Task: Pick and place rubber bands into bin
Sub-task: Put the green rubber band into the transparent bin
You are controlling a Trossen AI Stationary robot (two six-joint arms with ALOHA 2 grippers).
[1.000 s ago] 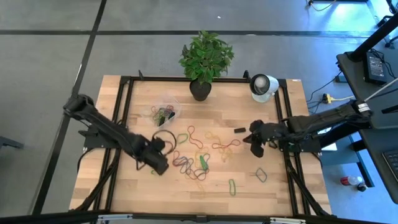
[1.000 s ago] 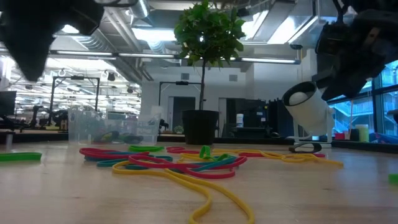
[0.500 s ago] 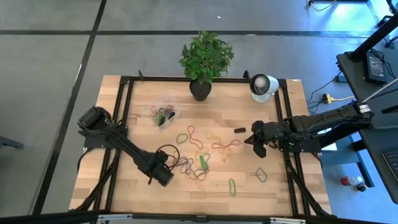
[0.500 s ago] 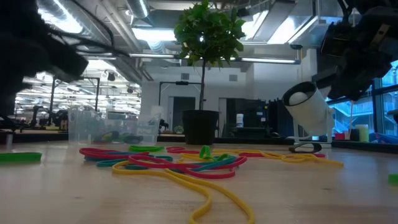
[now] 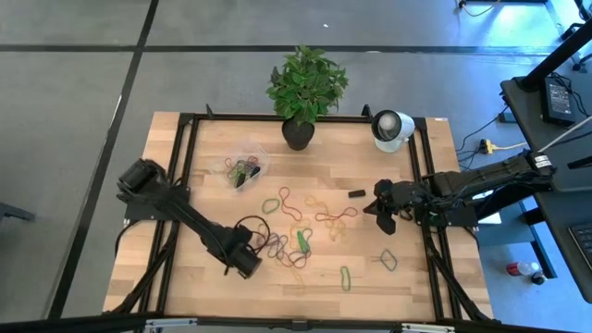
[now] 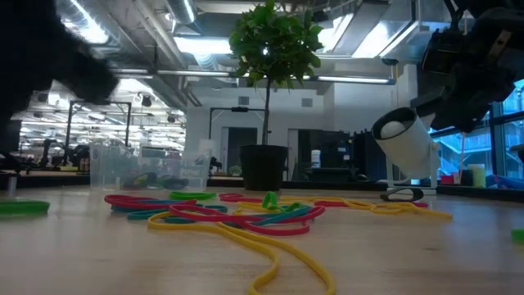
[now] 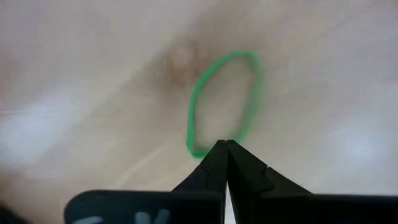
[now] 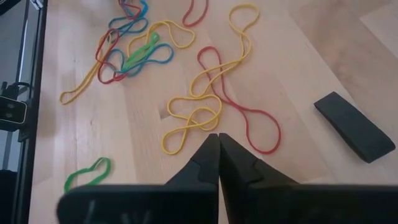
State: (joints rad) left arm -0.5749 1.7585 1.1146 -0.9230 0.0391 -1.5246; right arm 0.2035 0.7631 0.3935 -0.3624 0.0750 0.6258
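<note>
Many coloured rubber bands (image 5: 294, 233) lie tangled on the wooden table's middle, and show close in the low view (image 6: 229, 215). The clear bin (image 5: 245, 168) at the far left has a few bands in it. My left gripper (image 5: 246, 265) is down at the table near the front, shut at the near end of a single green rubber band (image 7: 191, 115). My right gripper (image 5: 377, 209) hangs shut above the table's right side, holding nothing; red and yellow bands (image 8: 214, 93) lie below it. My left gripper comes from above with its shut fingertips (image 7: 214, 163) on the green band's near end (image 7: 200, 152), where the loop runs in under them. The rest of the loop lies flat and slack on the table. Whether the band sits between the fingers cannot be made out.
A black plant pot (image 5: 298, 135) with a leafy plant and a white round camera-like object (image 5: 390, 128) stand at the far edge. A small black block (image 8: 354, 127) lies near my right gripper. Single green bands (image 5: 344, 276) lie near the front right.
My left gripper has gone down to the table and a little toward the near edge, still moving at the green band beside the tangle. My right gripper has stayed where it was.
</note>
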